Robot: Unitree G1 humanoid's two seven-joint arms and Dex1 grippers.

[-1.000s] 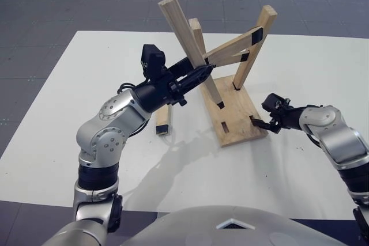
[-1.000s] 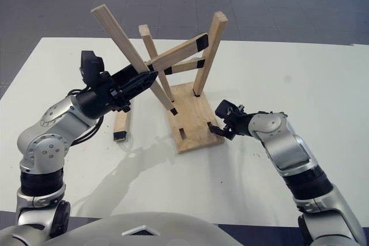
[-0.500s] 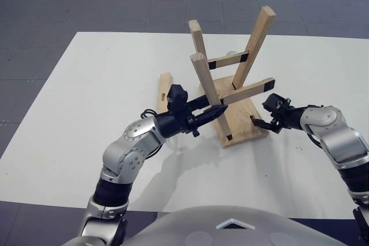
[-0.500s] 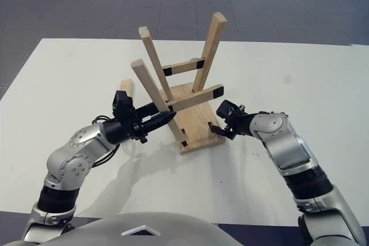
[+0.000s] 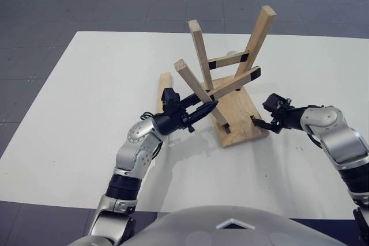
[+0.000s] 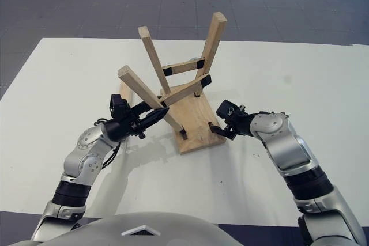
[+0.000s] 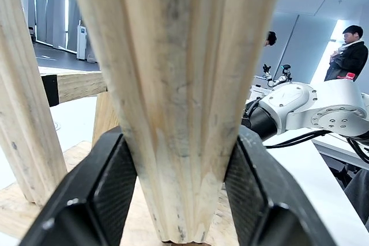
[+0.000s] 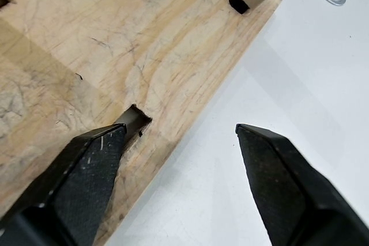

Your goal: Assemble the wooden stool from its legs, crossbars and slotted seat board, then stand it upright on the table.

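Leg (image 5: 195, 83) clamped by left gripper (image 5: 209, 108), foot at seat board (image 5: 242, 110), top tilted leftward; right gripper (image 5: 258, 124) spread astride board's edge

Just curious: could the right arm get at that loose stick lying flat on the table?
Probably not: the seat board with its standing legs sits between the right tool and the loose leg.

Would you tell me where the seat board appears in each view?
Left eye view: seat board, centre-right.
Right eye view: seat board, centre.
Left wrist view: seat board, beneath clamped leg.
Right wrist view: seat board, under one finger.
Shared landmark: right arm and right gripper at its edge.
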